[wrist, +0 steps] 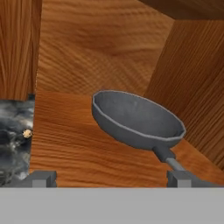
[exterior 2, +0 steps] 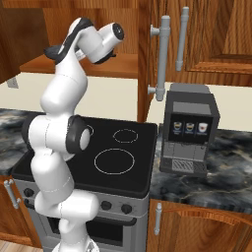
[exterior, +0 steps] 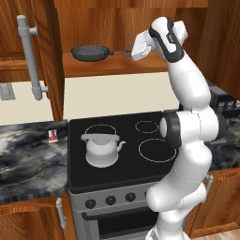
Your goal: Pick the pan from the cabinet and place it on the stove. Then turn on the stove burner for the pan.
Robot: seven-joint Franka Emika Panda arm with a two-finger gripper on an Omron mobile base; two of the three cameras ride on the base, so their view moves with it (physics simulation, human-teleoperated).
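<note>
The pan (exterior: 90,52) sits on the open cabinet (exterior: 112,65) shelf above the stove (exterior: 126,145), its thin handle pointing toward the gripper (wrist: 111,178), whose fingers are spread wide with nothing between them. It looks stiff and likely metal, heavier at the bowl, so a hold far out on the handle would probably let it tip; closer to the bowl seems safer. The handle looks smooth and narrow, perhaps slippery. From the hand view one fingertip (wrist: 179,178) appears nearly touching the handle, though that is hard to confirm.
</note>
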